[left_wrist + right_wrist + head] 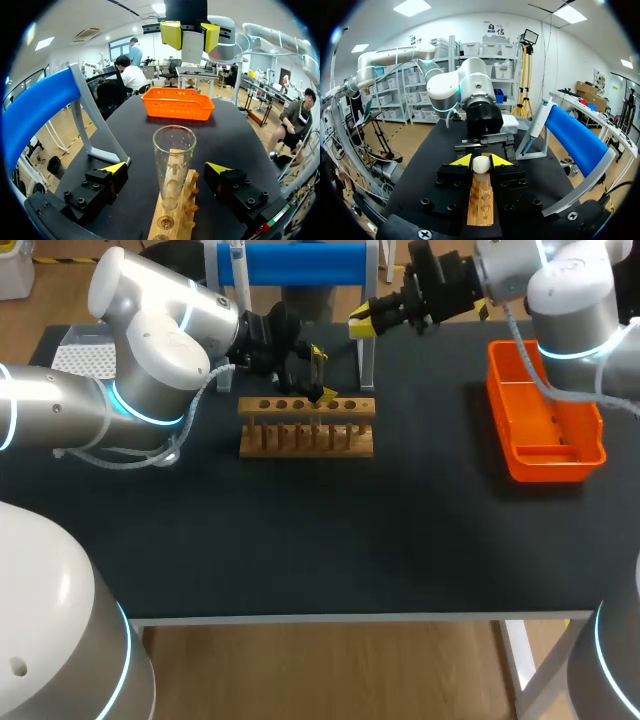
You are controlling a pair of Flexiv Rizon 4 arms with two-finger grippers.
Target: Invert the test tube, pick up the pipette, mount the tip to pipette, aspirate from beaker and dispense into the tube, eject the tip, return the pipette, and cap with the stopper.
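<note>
- The left arm is stretching in from the left, low over the surface (320, 540). Its wrist is bent so that the left claw (322, 375) is hanging over the wooden rack (307, 437), fingers slanting down to the right.
- The left claw is standing released. Its two fingers are flanking the test tube (173, 150) with a gap on each side, neither touching the glass.
- The test tube is standing upright in a rack hole, long axis vertical, open mouth facing up toward the wrist.
- The right arm is coming in from the far right corner, held above the surface. The right claw (365, 322) is pointing along the rack's length toward the left arm.
- The right claw is clenching a white stopper (480, 164) between its yellow tips, above the rack.
- An orange basket (545, 430) is sitting at the surface's right side, well apart from the rack.
</note>
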